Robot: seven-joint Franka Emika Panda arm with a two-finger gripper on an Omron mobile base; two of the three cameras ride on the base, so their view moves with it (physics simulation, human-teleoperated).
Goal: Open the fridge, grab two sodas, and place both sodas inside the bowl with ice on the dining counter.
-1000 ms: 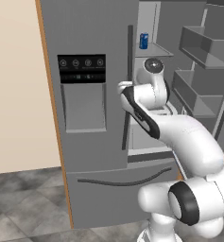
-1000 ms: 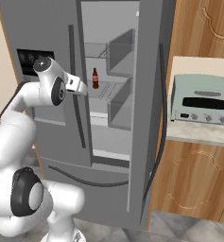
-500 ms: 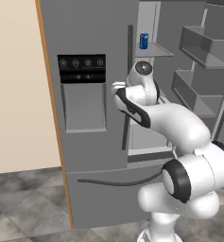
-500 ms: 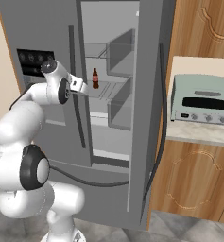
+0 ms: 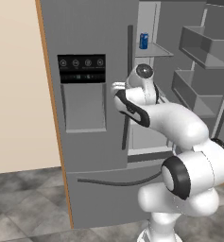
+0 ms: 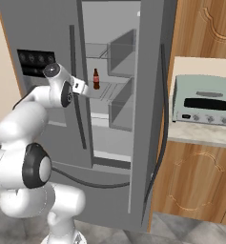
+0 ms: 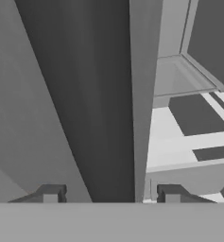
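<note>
A simulated kitchen with a grey tiled floor, a beige wall at the left and wooden cabinets at the right surrounds the fridge [image 5: 90,118], whose right door stands swung open while the left door, carrying the black dispenser panel [image 5: 82,75], is closed. Compared with one second ago, the arm has drawn in nearer the closed left door, its elbow raised higher, and the end effector has narrowed from its widest spread. The end effector [image 7: 107,194] now sits at the inner edge of the left door, its two fingertips [image 7: 50,194] standing apart on either side of that grey door edge; whether they press on it cannot be told, and the door's dark vertical handle is also between them. The blue can [image 5: 143,41] stands on an upper shelf inside the open compartment, above and beyond the wrist. The brown bottle [image 6: 96,79] stands on a middle shelf, just beside the wrist in the right base view and apart from the fingers. The dark vertical handle [image 6: 77,90] of the left door runs close past the forearm. To the right, a pale green toaster oven [image 6: 204,99] rests on the bench [image 6: 200,136] over the wooden cabinets, well apart from the arm.
</note>
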